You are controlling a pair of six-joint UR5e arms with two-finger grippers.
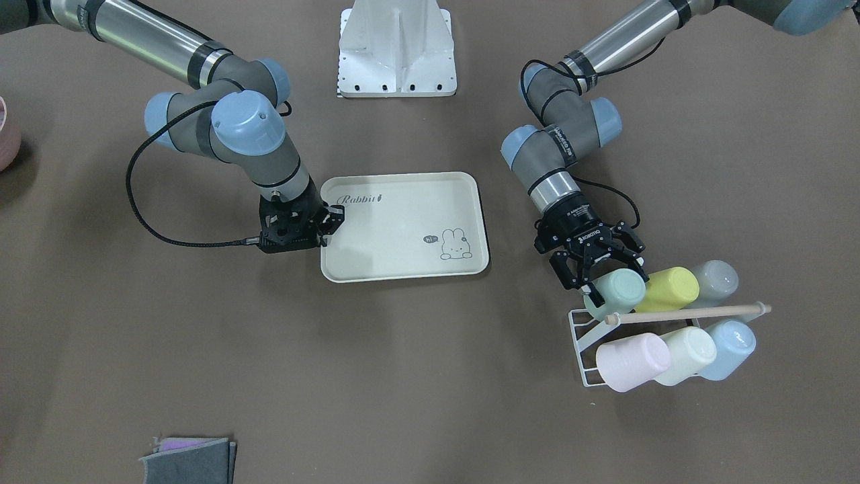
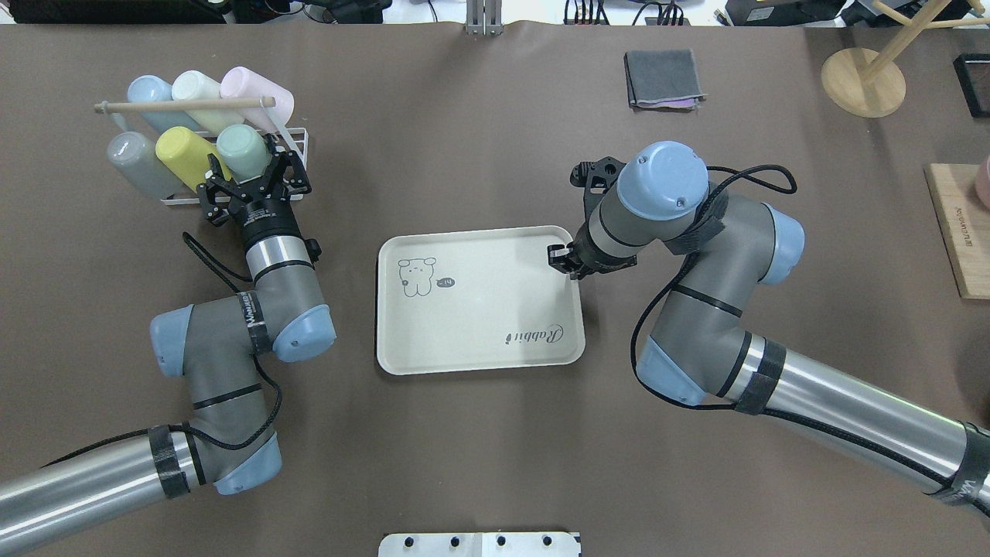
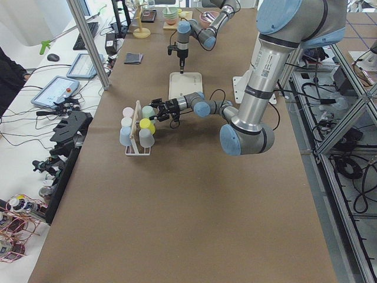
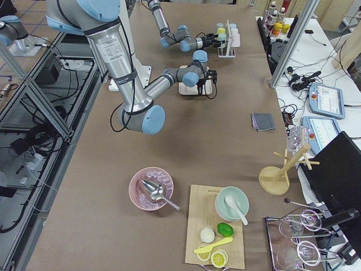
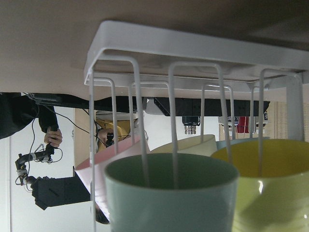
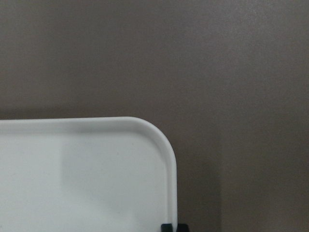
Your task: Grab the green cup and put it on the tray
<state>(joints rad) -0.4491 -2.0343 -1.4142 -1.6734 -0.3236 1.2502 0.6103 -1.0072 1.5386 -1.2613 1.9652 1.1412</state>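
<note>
The green cup (image 2: 242, 152) hangs upside down on a white wire rack (image 2: 298, 147) at the table's left end, next to a yellow cup (image 2: 182, 155). It also shows in the front view (image 1: 621, 290) and fills the bottom of the left wrist view (image 5: 171, 198). My left gripper (image 2: 254, 172) is open, its fingers spread on either side of the cup's closed end. The cream tray (image 2: 479, 309) lies flat at the table's middle. My right gripper (image 2: 562, 257) is shut on the tray's rim near a corner (image 6: 169, 159).
The rack also holds grey (image 2: 131, 158), blue (image 2: 147, 93), cream (image 2: 193, 89) and pink (image 2: 259, 89) cups under a wooden dowel (image 2: 186, 104). A folded grey cloth (image 2: 663, 77), a wooden stand (image 2: 862, 81) and a wooden board (image 2: 959, 232) lie to the right.
</note>
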